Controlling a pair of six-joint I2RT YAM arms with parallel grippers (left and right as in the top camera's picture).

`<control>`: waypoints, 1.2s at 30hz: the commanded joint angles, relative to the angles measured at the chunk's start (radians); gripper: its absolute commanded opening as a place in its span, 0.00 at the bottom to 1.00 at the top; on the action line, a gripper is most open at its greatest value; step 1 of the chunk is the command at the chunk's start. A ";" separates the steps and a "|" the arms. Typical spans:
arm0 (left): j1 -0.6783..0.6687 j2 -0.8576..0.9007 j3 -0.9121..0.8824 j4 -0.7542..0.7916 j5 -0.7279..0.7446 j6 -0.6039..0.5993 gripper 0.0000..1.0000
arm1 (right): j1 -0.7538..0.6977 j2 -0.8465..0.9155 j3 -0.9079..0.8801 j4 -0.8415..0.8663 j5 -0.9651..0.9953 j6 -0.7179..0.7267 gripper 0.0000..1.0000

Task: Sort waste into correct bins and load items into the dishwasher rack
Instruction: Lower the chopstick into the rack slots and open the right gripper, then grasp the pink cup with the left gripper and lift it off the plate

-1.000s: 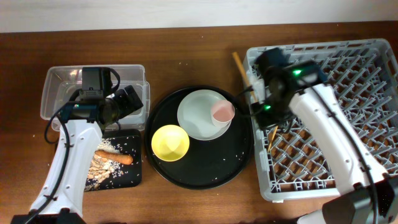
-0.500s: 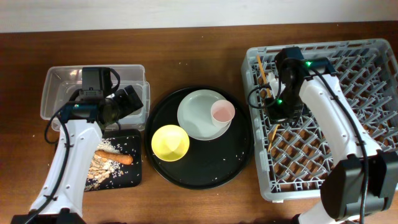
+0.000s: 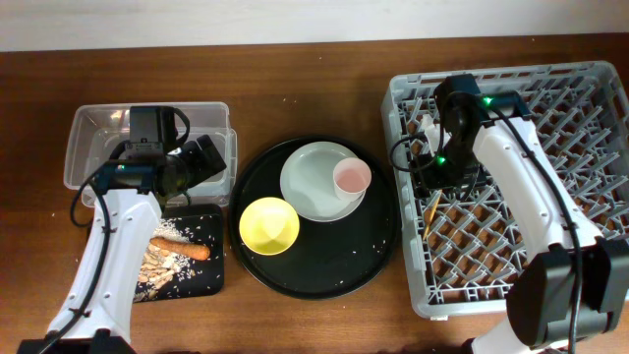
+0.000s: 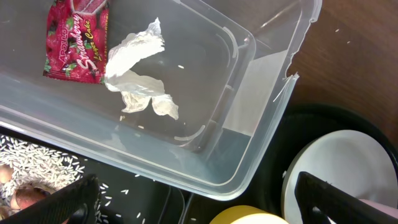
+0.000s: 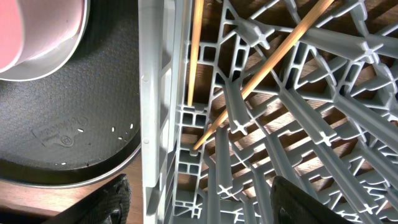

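Note:
Two wooden chopsticks [image 5: 194,56] lie loose among the pegs at the left edge of the grey dishwasher rack [image 3: 550,128]. My right gripper [image 5: 211,205] hangs open just above them, over the rack wall [image 5: 152,93]. A pale plate [image 3: 314,192] carrying a pink cup [image 3: 351,177] and a yellow bowl [image 3: 268,225] sit on the round black tray [image 3: 324,270]. My left gripper [image 4: 202,205] is open over the near edge of the clear tub [image 4: 267,124], which holds the red wrapper [image 4: 76,38] and crumpled paper [image 4: 137,78]. A carrot [image 3: 182,247] and scraps [image 3: 157,267] lie in the small black tray [image 3: 201,280].
Rice grains are scattered on the round tray [image 5: 68,124] and on the small black tray [image 4: 37,165]. The rack's left wall stands close beside the round tray's rim. Bare wooden table [image 3: 324,108] lies behind the round tray.
My right gripper has lowered over the rack's left part and opened, and the chopsticks now lie in the rack. The left arm has not moved.

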State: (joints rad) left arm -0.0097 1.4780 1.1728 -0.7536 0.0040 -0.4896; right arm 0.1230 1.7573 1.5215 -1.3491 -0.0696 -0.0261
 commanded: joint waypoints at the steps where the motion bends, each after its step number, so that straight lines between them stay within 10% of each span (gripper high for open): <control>1: 0.002 -0.025 0.002 0.004 0.008 0.012 0.99 | -0.008 0.003 -0.003 0.002 -0.009 0.008 0.74; 7: -0.073 -0.020 0.002 0.079 0.404 0.009 0.99 | -0.135 0.003 -0.003 0.000 -0.038 0.121 0.82; 13: -0.477 -0.011 0.001 0.299 0.166 -0.087 0.68 | -0.270 0.003 -0.003 -0.023 -0.133 0.121 0.91; 24: -0.642 0.312 0.002 0.484 -0.058 -0.127 0.66 | -0.268 0.003 -0.003 -0.023 -0.133 0.121 0.98; 31: -0.650 0.378 0.002 0.454 -0.078 -0.128 0.01 | -0.268 0.003 -0.003 -0.023 -0.132 0.109 0.99; 36: -0.617 0.250 0.077 0.407 -0.018 -0.073 0.01 | -0.269 0.003 0.037 -0.052 -0.146 0.082 0.99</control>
State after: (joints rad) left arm -0.6552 1.8473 1.1767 -0.3199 -0.0593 -0.6209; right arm -0.1429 1.7573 1.5200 -1.3746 -0.1871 0.0929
